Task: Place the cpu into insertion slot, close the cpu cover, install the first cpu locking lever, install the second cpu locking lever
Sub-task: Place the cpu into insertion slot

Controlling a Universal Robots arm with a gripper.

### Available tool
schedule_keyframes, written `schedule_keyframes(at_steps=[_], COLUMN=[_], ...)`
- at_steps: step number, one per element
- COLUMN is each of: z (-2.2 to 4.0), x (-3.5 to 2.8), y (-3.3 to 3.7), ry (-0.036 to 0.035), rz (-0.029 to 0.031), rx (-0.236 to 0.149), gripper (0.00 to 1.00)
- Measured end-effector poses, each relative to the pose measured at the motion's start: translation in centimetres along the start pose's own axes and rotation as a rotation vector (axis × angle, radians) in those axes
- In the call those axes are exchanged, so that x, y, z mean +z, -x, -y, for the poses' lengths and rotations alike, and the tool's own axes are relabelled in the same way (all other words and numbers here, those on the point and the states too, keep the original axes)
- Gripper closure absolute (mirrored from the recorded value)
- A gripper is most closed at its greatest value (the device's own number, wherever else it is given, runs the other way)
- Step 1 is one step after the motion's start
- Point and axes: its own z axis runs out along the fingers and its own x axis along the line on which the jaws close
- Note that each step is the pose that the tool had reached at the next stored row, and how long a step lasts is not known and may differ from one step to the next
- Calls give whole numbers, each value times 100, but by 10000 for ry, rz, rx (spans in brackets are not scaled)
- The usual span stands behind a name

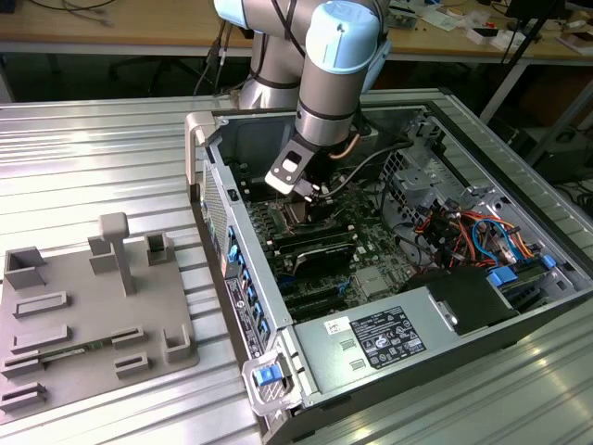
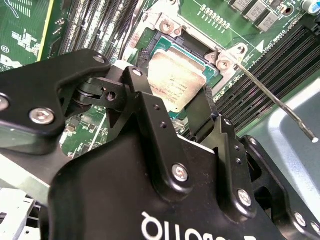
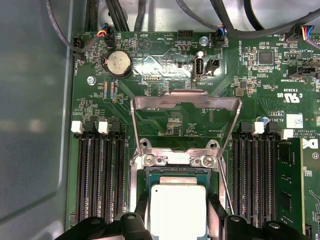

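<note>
Gripper (image 1: 309, 197) is down inside the computer case (image 1: 243, 306), which lies open-side-up on the surface (image 1: 93, 158), so the arm comes straight down onto the board. Both wrist views show the gripper (image 2: 172, 92) pinching the cpu (image 2: 176, 82) by two opposite edges, metal top up and flat to the board. An edge grip keeps the pads off the top and leaves the underside free to drop in. The cpu (image 3: 177, 210) sits directly between the fingers, square over the insertion slot (image 3: 176, 160). Can't tell if it's fully seated or just above. The cover (image 3: 185, 97) is swung up and back, beyond the gripper's tips, so the opening is unobstructed. A locking lever (image 2: 270, 95) stands free off to one side of the gripper, unlatched, and the cover isn't held down. Memory slots (image 3: 102, 175) flank the grip on both sides, hence the narrow, vertical approach.
</note>
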Motion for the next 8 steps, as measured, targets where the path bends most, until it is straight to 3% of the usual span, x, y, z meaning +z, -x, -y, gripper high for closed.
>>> schedule_keyframes(at_steps=[8], z=[-33], x=[6], y=[0], ry=[1], rz=[-1], rx=[0], gripper=[45])
